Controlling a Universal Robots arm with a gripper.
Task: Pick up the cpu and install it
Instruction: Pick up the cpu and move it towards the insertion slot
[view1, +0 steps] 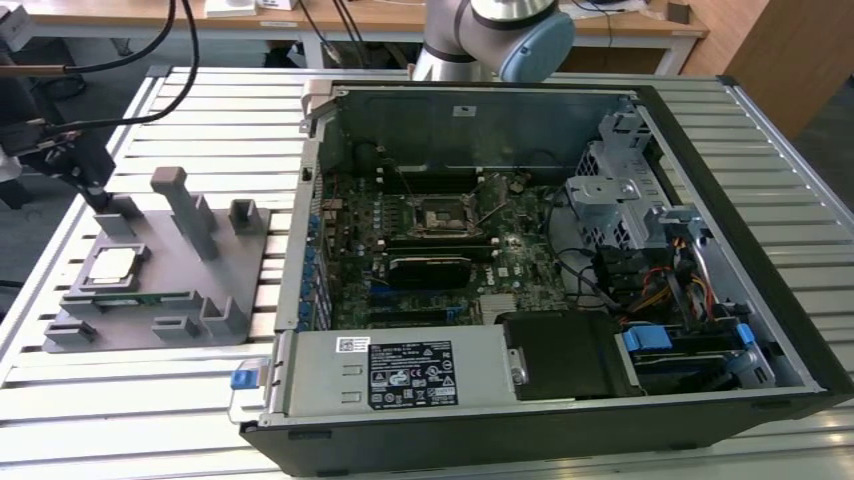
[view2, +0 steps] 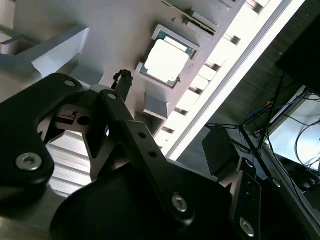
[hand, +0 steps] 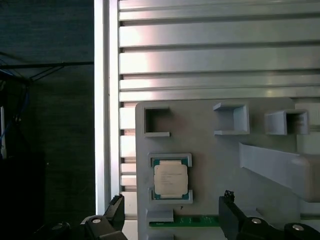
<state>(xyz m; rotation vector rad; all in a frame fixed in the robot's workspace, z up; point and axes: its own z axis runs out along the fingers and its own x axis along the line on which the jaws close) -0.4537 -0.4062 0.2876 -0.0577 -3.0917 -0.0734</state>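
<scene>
- On the exterior view's left, a flat grey plastic tray (view1: 251, 268) with moulded pockets and upright posts lies on the ribbed aluminium table (view1: 134, 420).
- The cpu (view1: 111, 264), a small square chip with a dull silver top and a thin blue-green edge, lies flat in a shallow pocket on the left part of that tray. Low grey lips stand at two opposite sides of it in both wrist views (hand: 170, 180) (view2: 166, 61).
- Faint lines of print cross the chip's metal top; they are too small to make out.
- A long narrow green memory stick (view1: 140, 297) lies in a slot just on the near side of the chip's pocket.
- The black two-fingered claw (hand: 174, 196) is above the tray's left end and is released. Its fingers (hand: 228, 199) stand wide apart with nothing between them, and in the first wrist view the chip lies in the gap between the tips.
- To the right of the tray, a black desktop computer case (view1: 767, 165) lies on its side with the panel off.
- Inside it, a green motherboard (view1: 514, 268) covers the floor, with a black square socket frame (view1: 438, 217) near its middle.
- At the case's near left corner sits a silver metal power-supply box (view1: 327, 378). It carries a white and black label (view1: 410, 372) of dense small print, and a blue latch tab (view1: 243, 377) stands at its left end.
- On the right side of the case stand a silver drive cage (view1: 607, 195), bundled coloured wires (view1: 641, 285) and a blue plastic clip (view1: 657, 338).
- Beyond the far wall of the case, a grey robot arm joint with a pale blue cap (view1: 523, 42) rises.
</scene>
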